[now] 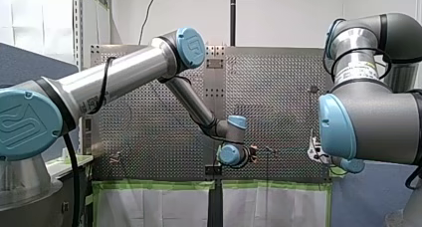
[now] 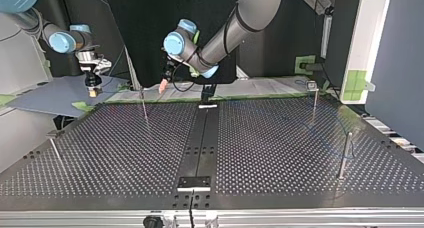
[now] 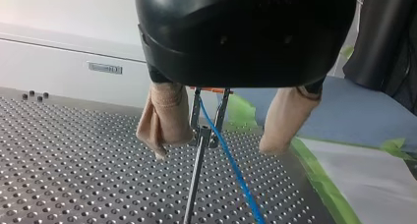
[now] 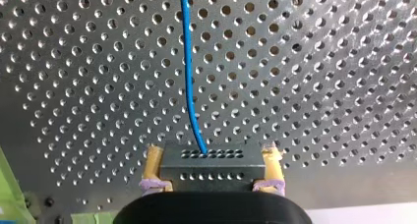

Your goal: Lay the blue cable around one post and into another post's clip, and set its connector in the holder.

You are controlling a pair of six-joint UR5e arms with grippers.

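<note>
Reading the top view from its left, we find our right gripper [image 2: 92,90] near the far edge of the table [image 2: 260,153]. Its yellow pads [image 4: 153,165] are clamped on the ends of the black connector [image 4: 211,166], and the blue cable [image 4: 189,76] runs from the connector out over the perforations. Next comes our left gripper [image 3: 215,149], its beige-padded fingers [image 3: 164,118] apart on either side of a thin post [image 3: 195,184] whose clip [image 3: 209,113] already carries the cable. We cannot tell whether a pad touches the clip. Further right stand two more posts [image 2: 345,153]; a faint blue trace near them may be the cable, too faint to show a wrap. We cannot pick out the holder with certainty. We judge three risks. A sideways or hard pull on the connector could drag the cable out of the clip or bend the slender post. A careless retreat of the open fingers could snag clip or cable. The connector, gripped only at its ends, could twist under cable tension and meet the holder askew.
</note>
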